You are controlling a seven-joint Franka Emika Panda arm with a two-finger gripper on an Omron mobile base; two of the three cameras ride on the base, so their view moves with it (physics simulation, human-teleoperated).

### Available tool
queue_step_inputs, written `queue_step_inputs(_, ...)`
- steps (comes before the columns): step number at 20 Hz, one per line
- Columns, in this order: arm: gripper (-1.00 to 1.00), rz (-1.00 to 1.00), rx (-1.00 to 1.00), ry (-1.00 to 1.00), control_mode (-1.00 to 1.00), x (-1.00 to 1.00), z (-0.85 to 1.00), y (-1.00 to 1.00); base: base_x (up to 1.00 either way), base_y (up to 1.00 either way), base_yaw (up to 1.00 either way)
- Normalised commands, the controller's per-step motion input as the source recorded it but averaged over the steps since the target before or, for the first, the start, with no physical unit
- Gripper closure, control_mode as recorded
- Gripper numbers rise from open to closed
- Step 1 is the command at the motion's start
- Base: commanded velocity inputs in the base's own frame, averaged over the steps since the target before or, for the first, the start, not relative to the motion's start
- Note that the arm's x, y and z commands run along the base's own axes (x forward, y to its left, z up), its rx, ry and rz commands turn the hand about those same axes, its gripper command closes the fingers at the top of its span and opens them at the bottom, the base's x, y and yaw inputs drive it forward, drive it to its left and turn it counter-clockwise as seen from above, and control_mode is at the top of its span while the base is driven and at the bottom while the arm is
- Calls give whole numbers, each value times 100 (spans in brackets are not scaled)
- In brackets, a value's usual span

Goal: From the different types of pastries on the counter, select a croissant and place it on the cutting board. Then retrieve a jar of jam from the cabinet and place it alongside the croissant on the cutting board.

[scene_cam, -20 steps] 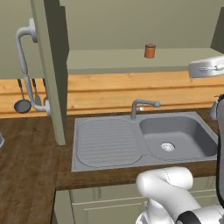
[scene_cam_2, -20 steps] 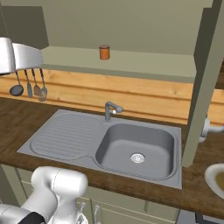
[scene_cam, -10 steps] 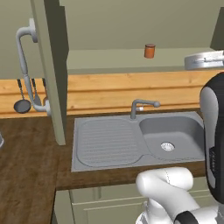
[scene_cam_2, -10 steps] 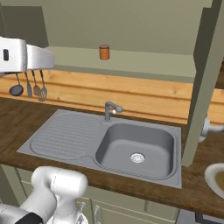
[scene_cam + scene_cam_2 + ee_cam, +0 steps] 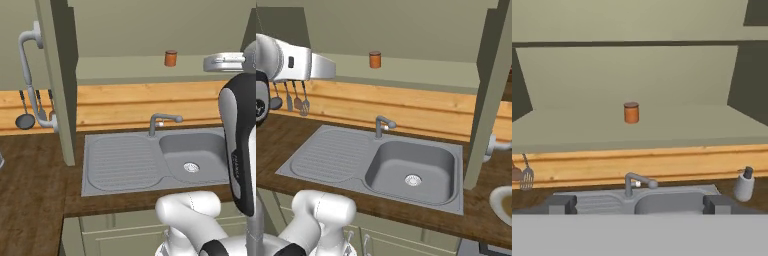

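The jar of jam (image 5: 631, 112), small and orange-red with a brownish lid, stands alone on the shelf of the open cabinet (image 5: 662, 127). It also shows in the base views, jar (image 5: 170, 58) and jar (image 5: 374, 59). My gripper (image 5: 639, 204) is open with nothing between its fingertips (image 5: 561, 204), level with the shelf and well short of the jar. The hand (image 5: 223, 62) hangs right of the jar in the left base view, and the hand (image 5: 318, 67) left of it in the right base view. The croissant and the cutting board are out of view.
The open cabinet door (image 5: 61, 75) with its curved handle (image 5: 27, 70) juts out on the left, and another door (image 5: 491, 95) on the right. Below lie the dark wood counter (image 5: 30, 200), steel sink (image 5: 411, 165) and faucet (image 5: 160, 121). Utensils (image 5: 296, 97) hang on the wall. A soap dispenser (image 5: 743, 185) stands at right.
The hand has moved in over the sink toward the shelf and the jar. The forearm has swung into the right side of the left base view. The jaws stayed open.
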Motion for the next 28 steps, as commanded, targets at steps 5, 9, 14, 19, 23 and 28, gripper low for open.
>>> queue_step_inputs(5,-100,0,6,0,-100,36,-11,0,0,0,0)
queue_step_inputs(9,-100,0,3,0,-100,43,0,0,0,0,0)
queue_step_inputs(14,-100,0,0,0,-100,43,-1,0,0,0,0)
queue_step_inputs(19,-100,1,0,0,-100,50,-10,0,0,0,0)
queue_step_inputs(23,-100,4,0,0,-100,51,-19,0,0,0,0)
queue_step_inputs(28,-100,5,0,-1,-100,43,-9,-1,0,0,0)
